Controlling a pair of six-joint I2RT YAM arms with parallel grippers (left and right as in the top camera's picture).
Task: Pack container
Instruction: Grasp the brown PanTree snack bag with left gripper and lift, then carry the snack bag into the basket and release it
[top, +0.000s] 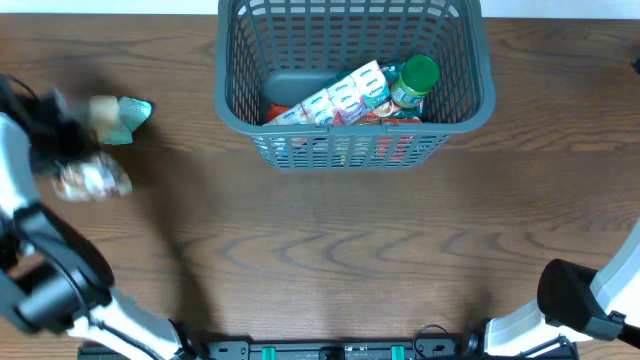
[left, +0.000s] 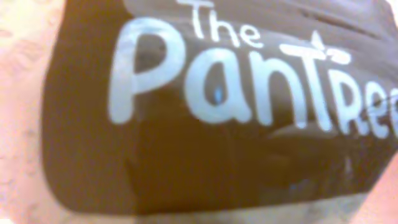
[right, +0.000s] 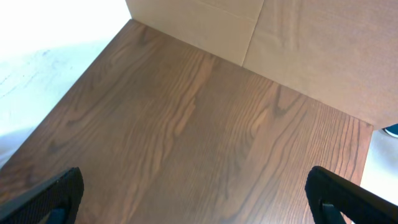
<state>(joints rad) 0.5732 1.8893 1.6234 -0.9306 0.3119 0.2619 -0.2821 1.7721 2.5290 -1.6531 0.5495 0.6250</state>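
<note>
The dark grey lattice container (top: 232, 95) stands at the back centre of the table. It holds several snack packets (top: 345, 100) and a green-lidded bottle (top: 415, 80). My left gripper (top: 55, 135) is a dark blur at the far left, between a teal packet (top: 125, 115) and a pale pinkish packet (top: 92, 180). The left wrist view is filled by a pale packet's brown label (left: 217, 124) reading "The Pantree", very close; no fingers show there. My right gripper (right: 199, 193) is open wide and empty over bare table near the front right.
The wooden table (top: 350, 250) stretches in front of the container. A cardboard wall (right: 298, 50) stands beyond the table edge in the right wrist view. My right arm (top: 580, 300) sits at the front right corner.
</note>
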